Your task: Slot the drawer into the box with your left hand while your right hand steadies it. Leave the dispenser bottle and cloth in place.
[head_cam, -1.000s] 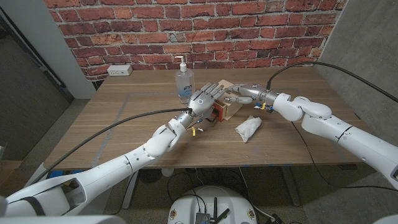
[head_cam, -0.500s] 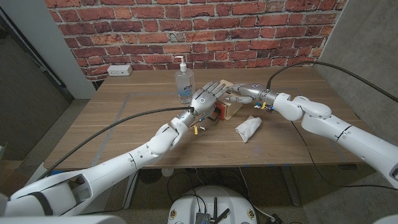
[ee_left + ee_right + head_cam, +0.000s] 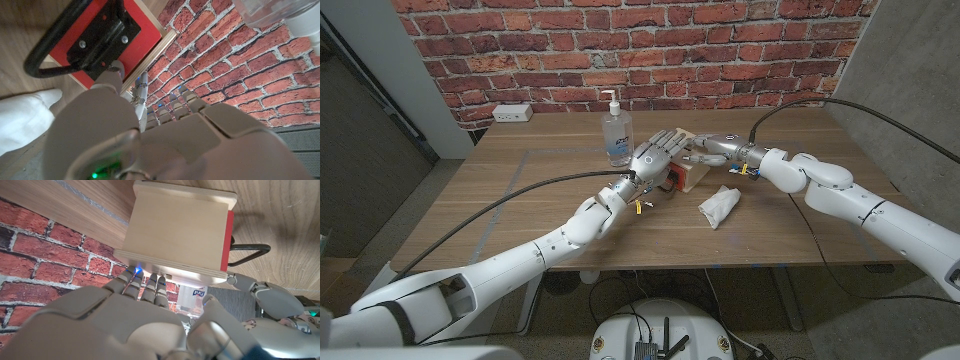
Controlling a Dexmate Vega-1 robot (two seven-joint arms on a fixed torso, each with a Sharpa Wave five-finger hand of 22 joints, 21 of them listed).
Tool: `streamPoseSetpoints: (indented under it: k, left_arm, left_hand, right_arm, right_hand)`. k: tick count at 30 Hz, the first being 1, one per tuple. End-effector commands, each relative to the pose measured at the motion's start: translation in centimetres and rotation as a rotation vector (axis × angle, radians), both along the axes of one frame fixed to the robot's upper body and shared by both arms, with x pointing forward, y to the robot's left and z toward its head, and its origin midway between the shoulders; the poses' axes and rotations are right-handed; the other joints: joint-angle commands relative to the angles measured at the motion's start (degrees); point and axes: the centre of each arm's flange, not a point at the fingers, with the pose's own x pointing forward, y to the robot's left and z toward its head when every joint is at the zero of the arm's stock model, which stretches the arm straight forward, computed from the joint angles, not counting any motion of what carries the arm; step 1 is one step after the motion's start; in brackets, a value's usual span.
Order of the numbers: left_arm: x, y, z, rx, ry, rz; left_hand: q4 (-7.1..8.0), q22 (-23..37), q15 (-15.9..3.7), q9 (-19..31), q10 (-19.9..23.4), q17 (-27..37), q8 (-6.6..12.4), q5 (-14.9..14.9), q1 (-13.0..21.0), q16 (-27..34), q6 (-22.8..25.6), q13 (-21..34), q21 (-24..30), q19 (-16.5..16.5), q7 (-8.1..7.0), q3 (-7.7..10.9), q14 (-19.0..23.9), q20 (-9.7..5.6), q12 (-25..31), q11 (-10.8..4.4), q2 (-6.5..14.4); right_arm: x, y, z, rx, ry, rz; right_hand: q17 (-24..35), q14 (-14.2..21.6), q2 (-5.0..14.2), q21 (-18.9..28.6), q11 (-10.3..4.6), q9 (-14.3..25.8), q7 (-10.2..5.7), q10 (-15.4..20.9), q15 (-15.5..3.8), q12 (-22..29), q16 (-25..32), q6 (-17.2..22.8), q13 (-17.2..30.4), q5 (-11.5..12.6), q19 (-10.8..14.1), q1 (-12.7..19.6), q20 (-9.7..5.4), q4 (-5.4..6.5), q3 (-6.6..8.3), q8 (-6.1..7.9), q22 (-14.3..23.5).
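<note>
A pale wooden box (image 3: 694,174) stands mid-table, and the drawer's red front (image 3: 672,184) with its black handle (image 3: 60,45) shows at its open end. In the right wrist view the red front (image 3: 229,235) stands just proud of the box (image 3: 175,230). My left hand (image 3: 655,158) is at that end with its fingers spread, and its thumb tip (image 3: 114,70) presses the red face (image 3: 135,37) beside the handle. My right hand (image 3: 716,148) reaches over the box from the other side, its fingertips (image 3: 145,280) resting on the box's edge.
A clear dispenser bottle (image 3: 616,133) stands just left of my left hand. A white cloth (image 3: 720,208) lies crumpled in front of the box. At the table's far left edge sits a white power strip (image 3: 512,113). Behind the table is a brick wall.
My left hand has edged slightly towards the box, with its thumb staying on the drawer front. The right hand, bottle and cloth have not moved.
</note>
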Motion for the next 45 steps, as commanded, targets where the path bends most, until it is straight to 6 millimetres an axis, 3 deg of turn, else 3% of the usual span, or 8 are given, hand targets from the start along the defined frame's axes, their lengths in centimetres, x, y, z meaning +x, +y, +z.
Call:
streamPoseSetpoints:
  k: [1, 45]
  left_arm:
    - [0.36, -0.48, 0.16, -0.012, -0.012, -0.003]
    - [0.83, -1.1, -0.3, -0.019, -0.037, -0.011]
  left_hand:
    - [0.11, 0.02, -2.08, 0.1, 0.26, 0.12, 0.19, 0.12, 0.96, 0.38, 0.28, 0.1, 0.2, 0.29, -0.06, -0.12, 0.37, -5.14, 0.33, 0.06, -0.05]
    - [0.03, 0.01, -1.91, 0.09, 0.19, 0.12, 0.02, 0.27, 1.73, 0.36, 0.07, 0.09, 0.21, 0.41, -0.54, -0.1, 0.48, -4.94, 0.31, 0.19, 0.0]
  right_arm:
    - [0.01, -0.15, 0.22, -0.002, 0.009, -0.003]
    - [-0.74, 0.3, 0.15, -0.003, 0.01, 0.0]
  right_hand:
    - [0.17, 0.36, 2.31, 0.21, 0.2, 0.08, 0.24, 0.49, -3.18, 0.21, 0.47, 0.23, 0.03, -0.07, 0.65, -0.34, -3.39, 0.22, 0.28, 0.37, 0.28]
    - [0.36, 0.54, 2.4, 0.25, 0.39, 0.09, 0.5, 0.75, -3.02, 0.19, 0.53, 0.43, 0.04, 0.0, 1.32, -0.28, -3.33, 0.24, 0.28, 0.35, 0.28]
